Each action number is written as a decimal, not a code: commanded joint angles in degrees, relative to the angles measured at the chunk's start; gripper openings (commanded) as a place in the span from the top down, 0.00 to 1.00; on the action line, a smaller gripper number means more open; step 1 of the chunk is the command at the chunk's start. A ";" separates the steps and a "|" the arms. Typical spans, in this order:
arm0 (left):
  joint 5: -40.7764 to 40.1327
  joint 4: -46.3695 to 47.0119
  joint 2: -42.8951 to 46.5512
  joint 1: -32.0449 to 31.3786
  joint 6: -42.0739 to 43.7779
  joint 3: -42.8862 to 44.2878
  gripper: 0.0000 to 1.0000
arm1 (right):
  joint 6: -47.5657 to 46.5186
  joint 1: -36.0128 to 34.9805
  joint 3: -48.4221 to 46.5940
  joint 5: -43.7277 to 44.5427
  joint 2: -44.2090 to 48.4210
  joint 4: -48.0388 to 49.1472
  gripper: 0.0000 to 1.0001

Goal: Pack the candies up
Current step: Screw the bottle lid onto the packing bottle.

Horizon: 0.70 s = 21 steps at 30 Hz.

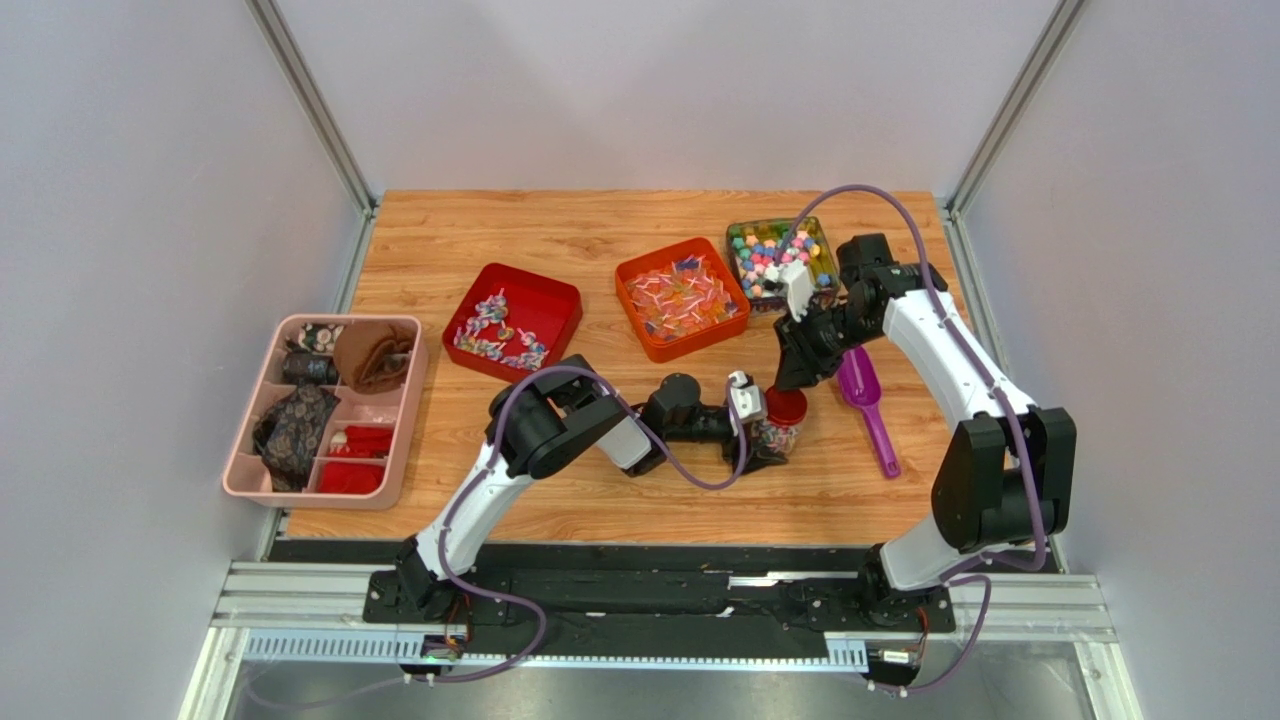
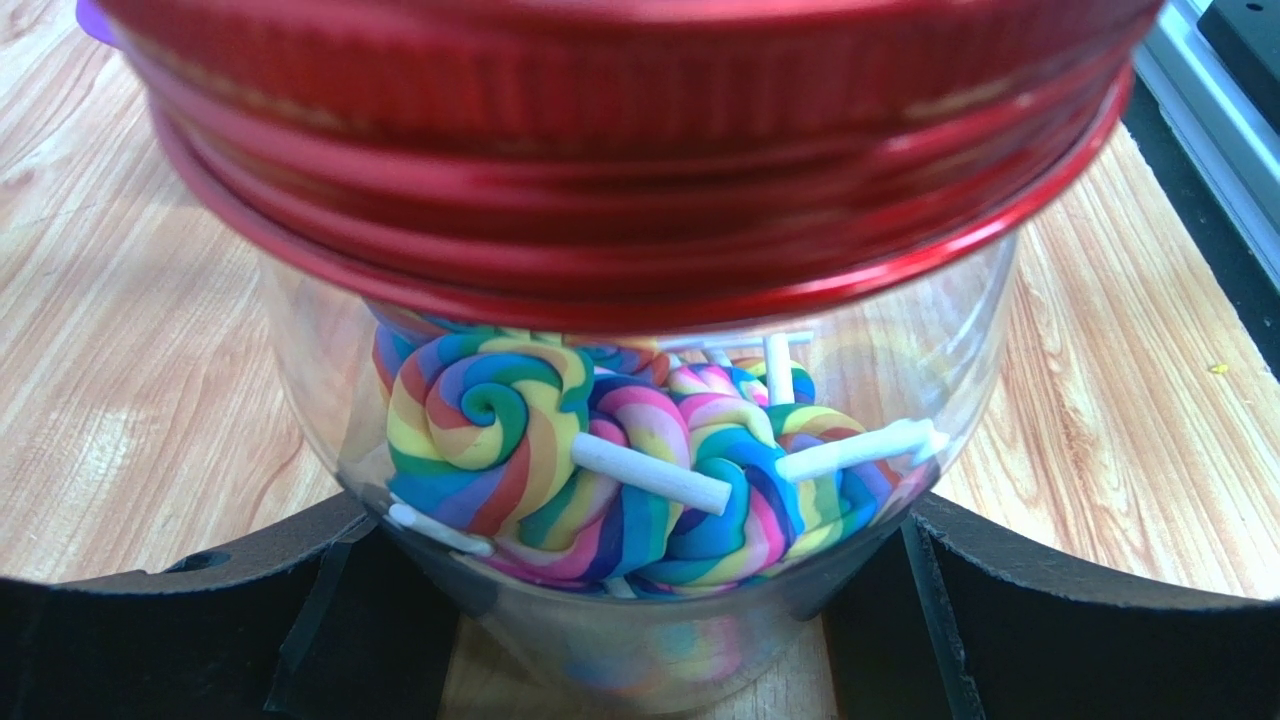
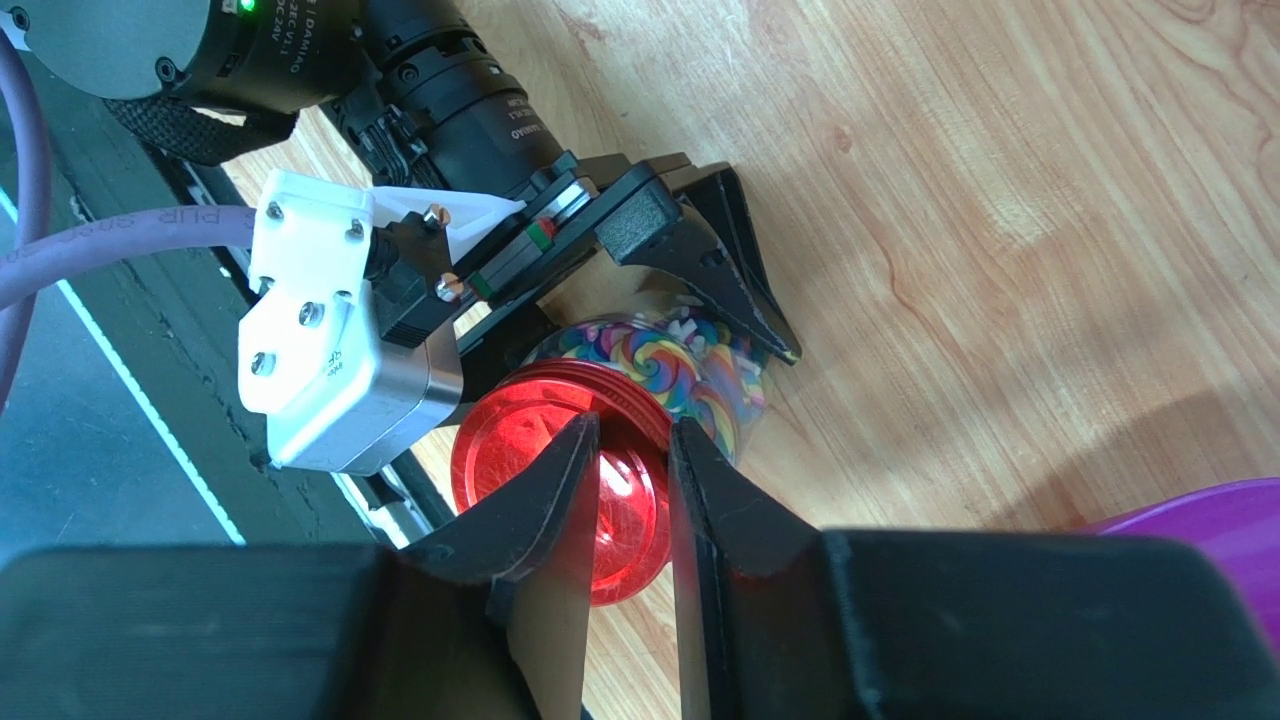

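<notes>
A clear jar point(image 2: 646, 375) of rainbow swirl lollipops point(image 2: 481, 435) stands on the table with a round red lid point(image 2: 601, 180) on its mouth. My left gripper point(image 2: 639, 638) is shut on the jar's lower body, one black finger on each side; in the top view it point(image 1: 769, 438) is at centre right. My right gripper point(image 3: 634, 435) hangs just over the lid point(image 3: 519, 450), jaws a narrow gap apart, nothing between them; in the top view it point(image 1: 792, 372) is above the jar point(image 1: 777, 438). Twist-wrapped candies point(image 1: 504, 333) lie in a red tray point(image 1: 559, 288).
An orange tray point(image 1: 639, 285) of wrapped sweets and a clear box of coloured balls point(image 1: 774, 255) stand at the back. A purple scoop point(image 1: 866, 393) lies right of the jar. A pink divided organiser point(image 1: 245, 458) sits at the left edge.
</notes>
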<state>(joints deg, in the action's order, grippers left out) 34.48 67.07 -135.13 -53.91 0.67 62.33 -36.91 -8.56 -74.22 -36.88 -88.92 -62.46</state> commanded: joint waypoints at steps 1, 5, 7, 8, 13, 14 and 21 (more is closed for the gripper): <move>-0.47 -6.95 -1.72 0.30 -1.46 -0.28 0.95 | -1.15 0.12 2.49 1.64 2.79 -2.49 0.75; -0.47 -7.21 -1.63 0.30 -1.46 -0.19 0.95 | -1.33 0.91 4.69 2.08 4.90 -3.11 0.75; -0.47 -7.13 -1.63 0.30 -1.46 -0.27 0.96 | -1.41 1.44 6.27 2.17 6.65 -3.46 0.76; -0.47 -7.30 -1.54 0.38 -1.37 -0.27 0.96 | -1.33 1.52 6.80 2.34 7.09 -3.55 0.76; -0.38 -7.30 -1.63 0.21 -1.37 -0.27 0.97 | -1.24 1.70 9.44 2.43 10.26 -4.51 0.76; -0.38 -7.30 -1.54 0.30 -1.37 -0.19 0.97 | -1.24 1.79 10.31 2.43 10.61 -4.52 0.76; -0.38 -7.48 -1.54 0.30 -1.19 -0.10 0.97 | -0.27 1.61 14.36 -0.47 13.16 -4.17 0.76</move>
<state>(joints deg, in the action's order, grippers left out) 35.38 66.94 -135.13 -54.00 1.30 62.33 -37.80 -5.93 -63.46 -33.91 -76.47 -59.88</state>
